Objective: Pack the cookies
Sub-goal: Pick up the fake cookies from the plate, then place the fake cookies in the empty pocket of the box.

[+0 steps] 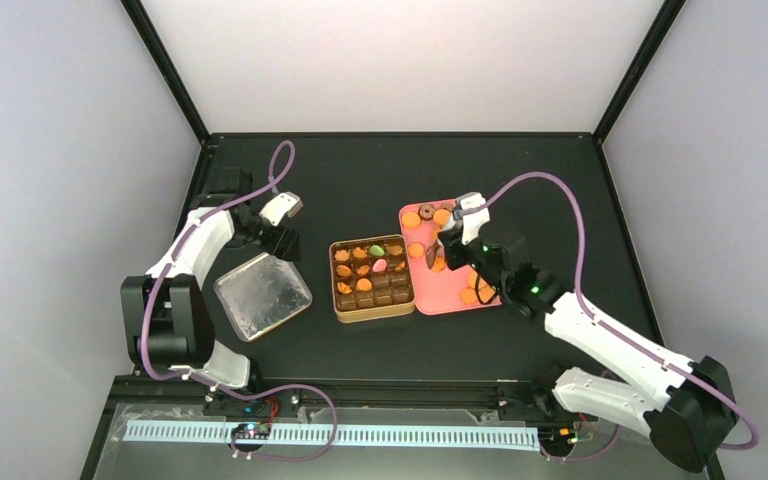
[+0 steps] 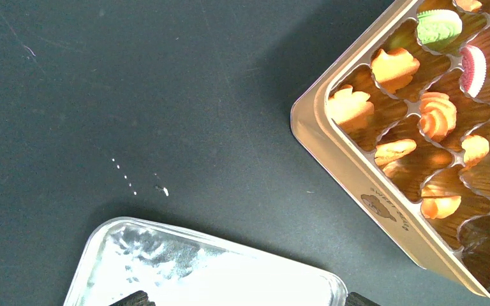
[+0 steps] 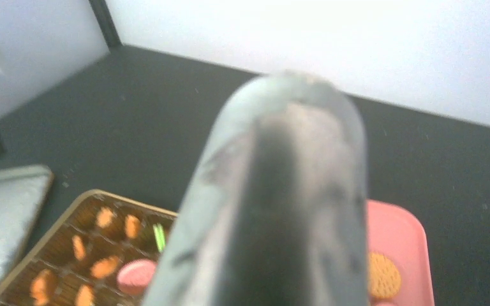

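On my right wrist camera a blurred grey shape (image 3: 281,204) fills the middle. It hides much of the pink tray (image 3: 402,223) and the right part of the tin (image 3: 89,194). I can't tell what the shape is, or how the right gripper (image 1: 445,248) has its jaws. On the left wrist camera the tin runs off the top and right edges and the lid (image 2: 230,274) off the bottom. Only the dark left fingertips (image 2: 131,298) peek in. From above, the cookies (image 1: 412,218) are too small for me to tell their shapes.

Left claw (image 1: 285,245) hangs wide open, facing down; right claw (image 1: 445,250), arm outstretched, hides its jaws.
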{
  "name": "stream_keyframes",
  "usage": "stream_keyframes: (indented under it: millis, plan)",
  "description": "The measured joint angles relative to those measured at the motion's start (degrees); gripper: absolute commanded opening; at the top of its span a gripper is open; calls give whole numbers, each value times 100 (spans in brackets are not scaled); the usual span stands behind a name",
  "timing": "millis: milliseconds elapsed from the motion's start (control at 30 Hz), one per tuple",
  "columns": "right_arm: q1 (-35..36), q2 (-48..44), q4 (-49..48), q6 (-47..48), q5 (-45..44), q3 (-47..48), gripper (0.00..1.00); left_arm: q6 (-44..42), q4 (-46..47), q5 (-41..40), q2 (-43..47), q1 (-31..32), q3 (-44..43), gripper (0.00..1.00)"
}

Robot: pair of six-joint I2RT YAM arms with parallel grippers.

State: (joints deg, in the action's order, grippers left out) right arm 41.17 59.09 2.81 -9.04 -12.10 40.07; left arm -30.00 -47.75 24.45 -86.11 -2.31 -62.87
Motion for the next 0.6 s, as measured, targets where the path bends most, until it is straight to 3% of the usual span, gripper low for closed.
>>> stream_keyframes:
  millis: [267,600]
  plan:
    - [647,-66,59,-13,109,669,26,0,4,0,0,0,0,80]
    - [1464,1222,-31,-9,310,1200,27,2,4,4,0,0,0,80]
